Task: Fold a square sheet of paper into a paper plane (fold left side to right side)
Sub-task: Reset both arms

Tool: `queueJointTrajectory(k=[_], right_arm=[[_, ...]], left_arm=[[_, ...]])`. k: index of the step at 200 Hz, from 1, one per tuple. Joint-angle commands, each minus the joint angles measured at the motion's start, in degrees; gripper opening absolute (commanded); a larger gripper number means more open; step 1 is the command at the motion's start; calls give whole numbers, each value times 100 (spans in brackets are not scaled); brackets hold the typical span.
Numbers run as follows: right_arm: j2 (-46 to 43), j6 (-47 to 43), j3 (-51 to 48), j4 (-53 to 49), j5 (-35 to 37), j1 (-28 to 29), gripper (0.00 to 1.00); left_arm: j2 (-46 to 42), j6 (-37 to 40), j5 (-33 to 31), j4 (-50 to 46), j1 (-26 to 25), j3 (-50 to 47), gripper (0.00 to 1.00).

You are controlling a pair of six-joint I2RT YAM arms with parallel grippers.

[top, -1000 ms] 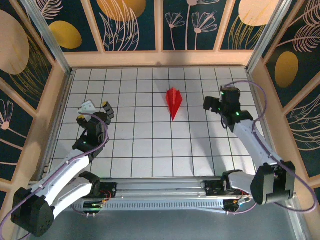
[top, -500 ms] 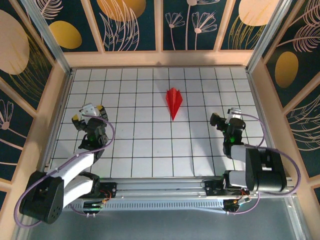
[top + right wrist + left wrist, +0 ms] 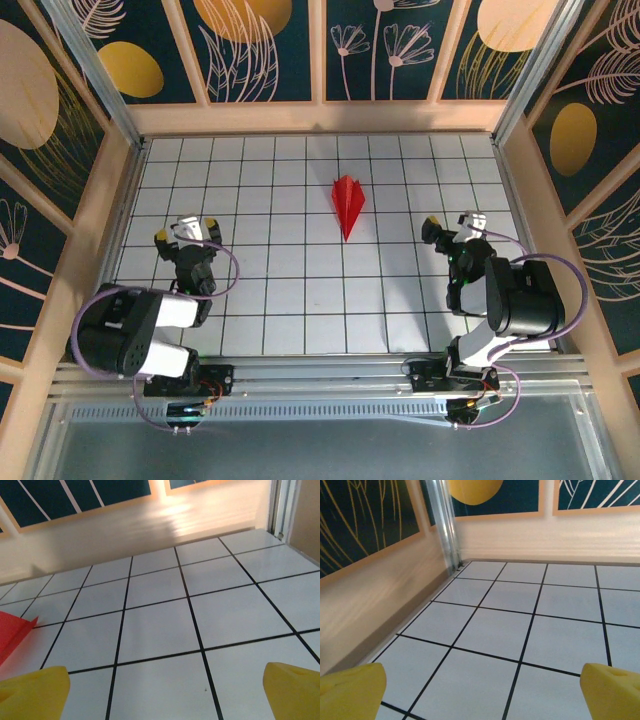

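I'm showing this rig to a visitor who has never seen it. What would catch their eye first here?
The bright red paper plane, a pointed dart, lies alone on the white grid table, a bit beyond its middle. Next come the left arm and right arm, tucked at the near corners, their yellow-tipped jaws wide open and empty. Dark wall panels with golden leaf drawings ring the scene.

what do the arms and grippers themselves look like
Both the left arm and the right arm are built from white tubular links and bulky black cylindrical joints. A thin purple cable loops along each. The left gripper and right gripper have black and white bodies with yellow fingertip pads.
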Motion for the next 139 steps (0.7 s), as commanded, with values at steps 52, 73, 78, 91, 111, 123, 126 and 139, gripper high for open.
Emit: queueJointTrajectory(k=[52,73,78,91,111,123,126,139], right_arm=[[17,-264,79,294,-54,75,99],[8,-370,38,365,230,248,99],[10,-407,21,390,390,307,99],[5,-424,10,429,531,367,99],[12,-423,11,428,544,368,99],[12,-423,14,419,549,371,99],[11,-418,19,413,547,371,99],[13,-416,28,401,556,366,99]], left_arm=[[126,-136,737,1244,353,-250,99],[124,-216,942,1158,462,-227,99],[120,-247,1023,1127,498,-218,99],[157,-414,1320,1126,700,-238,99],[580,-509,1356,1576,816,-237,99],[388,-495,1443,1014,816,-105,99],[453,-483,1425,1131,814,-99,99],[480,-612,1204,682,822,126,99]])
